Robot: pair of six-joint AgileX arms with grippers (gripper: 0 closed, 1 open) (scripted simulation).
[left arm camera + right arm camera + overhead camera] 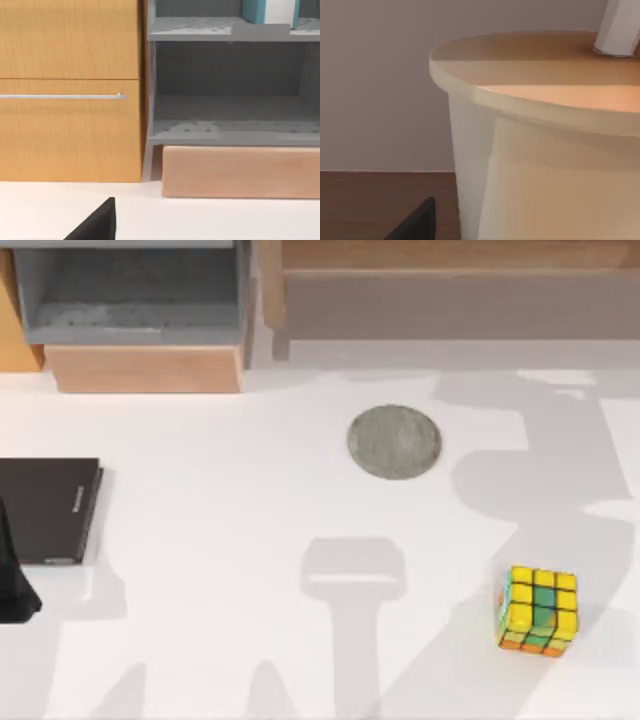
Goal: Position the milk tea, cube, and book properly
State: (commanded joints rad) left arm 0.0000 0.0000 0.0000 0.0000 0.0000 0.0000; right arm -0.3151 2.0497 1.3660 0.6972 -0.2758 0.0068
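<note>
Step in hand, likely: milk tea placement. Round side table close before right end effector; grip state cannot tell. Book (270, 11) flat on worktop, left side. Cube (539, 611) on worktop (220, 620), right side. Disc (394, 442) bare; next likely: cup onto it.

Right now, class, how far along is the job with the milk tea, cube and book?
Done, apparently: nothing yet; the book lies flat on the white table at the left. In hand: the right wrist view sits close against a round side table. Left: the cube sits on the white table at the right, untouched, and the grey disc is bare.
</note>
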